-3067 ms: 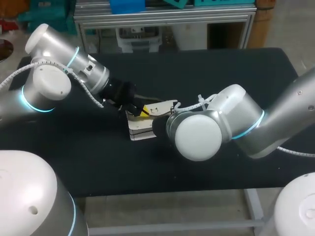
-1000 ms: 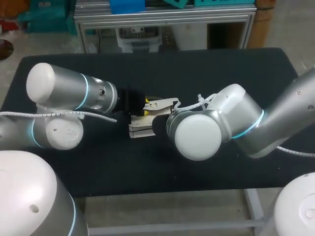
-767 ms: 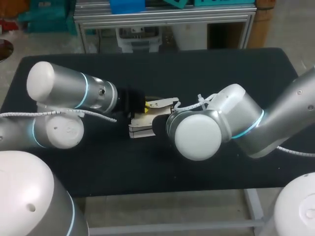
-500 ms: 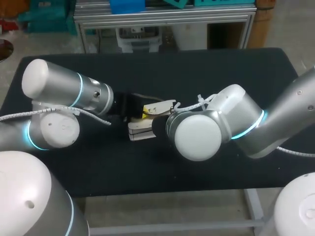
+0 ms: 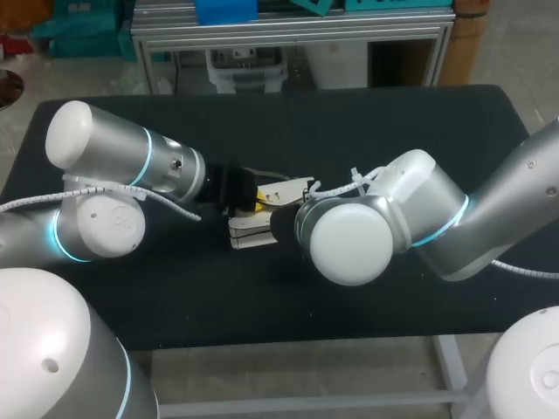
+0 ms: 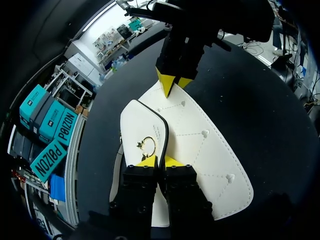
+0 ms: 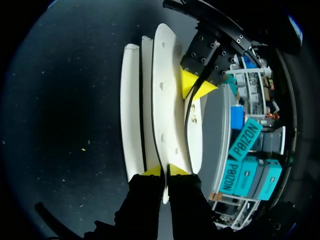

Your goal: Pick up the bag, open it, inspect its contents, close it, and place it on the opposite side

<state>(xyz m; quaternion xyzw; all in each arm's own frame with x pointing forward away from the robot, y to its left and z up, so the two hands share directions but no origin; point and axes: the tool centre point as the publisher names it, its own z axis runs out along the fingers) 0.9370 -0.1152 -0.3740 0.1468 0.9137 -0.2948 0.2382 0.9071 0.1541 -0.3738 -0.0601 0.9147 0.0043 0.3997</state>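
Note:
A white bag point(image 5: 248, 236) with a black-edged flap point(image 6: 138, 122) and a gold ring clasp point(image 6: 148, 146) rests on the middle of the black table point(image 5: 393, 122). My left gripper point(image 6: 161, 161) is shut on the flap's black edge beside the clasp; in the head view it point(image 5: 254, 200) sits at the bag's left side. My right gripper point(image 7: 165, 171) is shut on the edge of a white side panel point(image 7: 163, 90) at the bag's other end. In the head view the right arm's wrist hides its fingers. The bag's inside is not visible.
The right arm's large elbow joint point(image 5: 349, 240) hangs over the table just right of the bag. The left arm's joints point(image 5: 105, 218) cover the table's left part. Bare black table surface lies behind the bag and at the far right.
My left gripper's fingers have come together on the flap's edge, and the left arm has shifted slightly. The right arm and its grip have stayed as they were.

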